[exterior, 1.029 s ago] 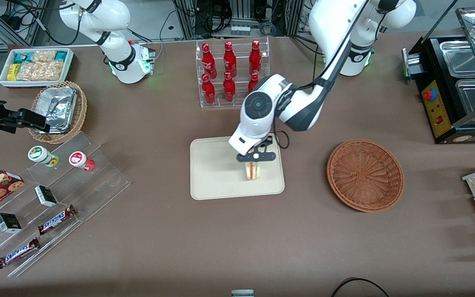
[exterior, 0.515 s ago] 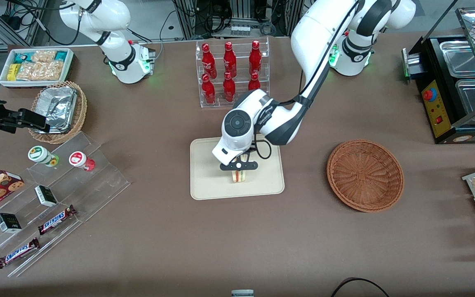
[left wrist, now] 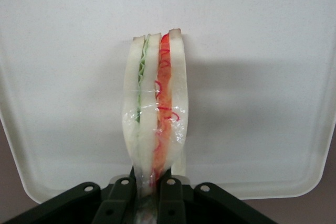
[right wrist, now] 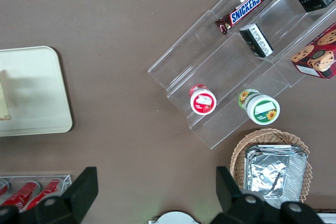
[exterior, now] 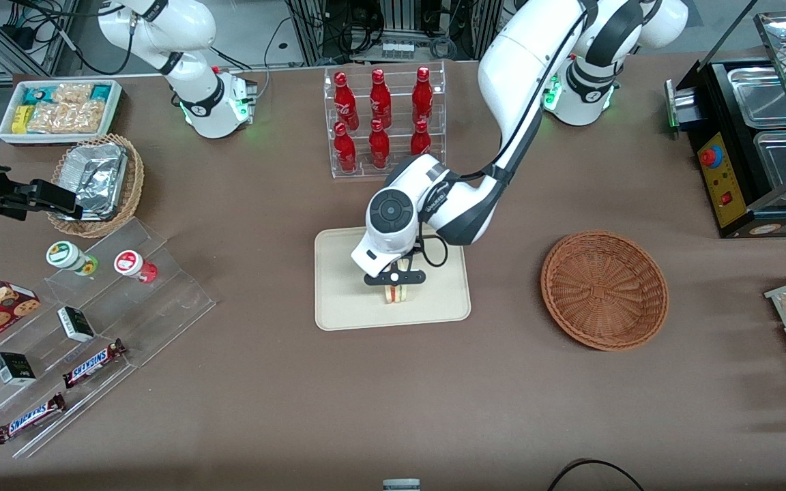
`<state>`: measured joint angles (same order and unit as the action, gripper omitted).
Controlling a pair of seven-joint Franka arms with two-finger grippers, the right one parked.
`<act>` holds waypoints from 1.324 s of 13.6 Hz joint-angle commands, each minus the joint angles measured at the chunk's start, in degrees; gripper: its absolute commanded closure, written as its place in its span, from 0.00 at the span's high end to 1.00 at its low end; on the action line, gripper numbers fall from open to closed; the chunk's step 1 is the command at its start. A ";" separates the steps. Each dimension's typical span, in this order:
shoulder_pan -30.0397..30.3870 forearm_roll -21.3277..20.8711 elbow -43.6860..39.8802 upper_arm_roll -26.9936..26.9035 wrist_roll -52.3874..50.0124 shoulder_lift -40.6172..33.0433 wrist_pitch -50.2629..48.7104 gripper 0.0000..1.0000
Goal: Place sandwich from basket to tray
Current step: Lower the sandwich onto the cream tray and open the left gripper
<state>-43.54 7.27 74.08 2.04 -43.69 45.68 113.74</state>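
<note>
Black fingers (left wrist: 170,203) of my gripper (exterior: 395,278) clench the sandwich (left wrist: 155,129) upright over the cream tray (exterior: 345,300), near its middle, the wicker basket (exterior: 604,290) well apart toward my working arm's end, two SNICKERS bars (exterior: 95,363) lying at the parked arm's end.

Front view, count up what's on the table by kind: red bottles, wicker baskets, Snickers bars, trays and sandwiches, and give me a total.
Red bottles: 6
Wicker baskets: 2, one reddish-brown, one tan with foil containers
Snickers bars: 2
Tray: 1
Sandwich: 1, over the tray, held in the left arm's hand
Total: 12
</note>
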 commanded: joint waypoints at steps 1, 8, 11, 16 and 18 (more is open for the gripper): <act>-0.67 0.82 -2.10 -0.72 -1.75 1.08 -1.68 0.00; -0.67 0.56 -2.01 -0.72 -3.60 1.96 -0.98 0.58; -0.67 0.47 -1.92 -0.81 -3.86 1.78 -0.63 1.00; 0.03 0.47 -2.88 -0.99 -3.51 -2.86 -5.10 1.00; 1.17 0.82 -5.59 -0.99 -3.33 -4.10 -9.22 1.00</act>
<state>-43.09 7.27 70.16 1.40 -46.62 43.84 108.70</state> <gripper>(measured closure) 0.000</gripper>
